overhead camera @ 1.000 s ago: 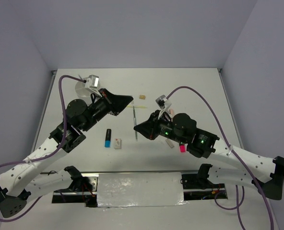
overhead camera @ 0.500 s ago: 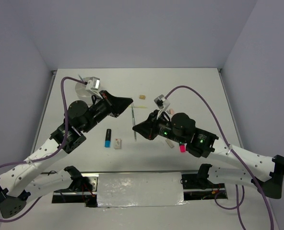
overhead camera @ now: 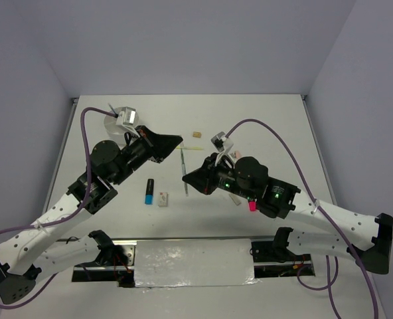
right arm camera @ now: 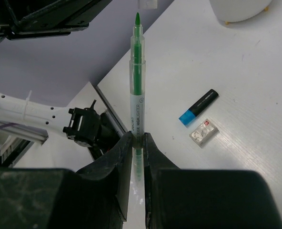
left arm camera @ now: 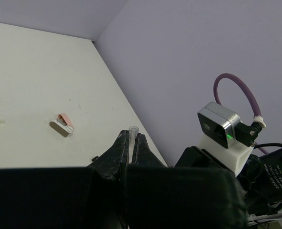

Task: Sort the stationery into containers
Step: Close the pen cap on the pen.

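On three sides pale lilac walls close in a white table (overhead camera: 263, 106), matt and faintly speckled, with a shiny plate (overhead camera: 193, 262) set along its near edge. Over the middle of the table the right claw (right arm camera: 137, 139) is pinched narrow on the lower barrel of a pen (right arm camera: 137, 81). The pen is clear with green ink, and its green tip points away toward the left claw (left arm camera: 130, 139). That claw is closed almost tight on a small clear cap (left arm camera: 133, 129), which hangs near the pen's tip. Down on the table, a blue-and-black marker (overhead camera: 149, 191) lies just beside a small white eraser (overhead camera: 163, 198), left of the right claw. A tan eraser (overhead camera: 197, 133) and a thin yellow-green stick (overhead camera: 194, 148) lie farther back. The white cup (right arm camera: 238, 9) stands at the far left, behind the left arm. A pink highlighter (overhead camera: 252, 206) peeks out from under the right arm.
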`<state>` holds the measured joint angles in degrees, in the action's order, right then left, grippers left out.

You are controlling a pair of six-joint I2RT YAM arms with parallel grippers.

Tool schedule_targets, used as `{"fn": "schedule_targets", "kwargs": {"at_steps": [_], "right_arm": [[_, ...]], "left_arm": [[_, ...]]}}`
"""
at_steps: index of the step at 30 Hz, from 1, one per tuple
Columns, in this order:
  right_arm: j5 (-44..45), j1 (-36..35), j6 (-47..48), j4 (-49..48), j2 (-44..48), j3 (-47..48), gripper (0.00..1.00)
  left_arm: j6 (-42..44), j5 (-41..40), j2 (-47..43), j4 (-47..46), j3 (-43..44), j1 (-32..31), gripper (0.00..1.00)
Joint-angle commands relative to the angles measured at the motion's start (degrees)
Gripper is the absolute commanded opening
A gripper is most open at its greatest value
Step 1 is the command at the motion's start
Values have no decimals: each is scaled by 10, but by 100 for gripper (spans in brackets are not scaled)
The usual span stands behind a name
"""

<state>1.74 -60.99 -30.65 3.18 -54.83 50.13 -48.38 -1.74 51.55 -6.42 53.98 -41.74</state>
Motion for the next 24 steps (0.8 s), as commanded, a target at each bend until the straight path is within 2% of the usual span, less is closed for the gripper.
{"fn": "schedule_targets", "kwargs": {"at_steps": [1,24], "right_arm": [[6,-9,8,-12,-1,26,0],[32,-11,16,7,-10,41,0]], "left_arm": [[2,-11,-11,-25,13,2,3],[-2,-3,-15,-30,5,2,3]]}}
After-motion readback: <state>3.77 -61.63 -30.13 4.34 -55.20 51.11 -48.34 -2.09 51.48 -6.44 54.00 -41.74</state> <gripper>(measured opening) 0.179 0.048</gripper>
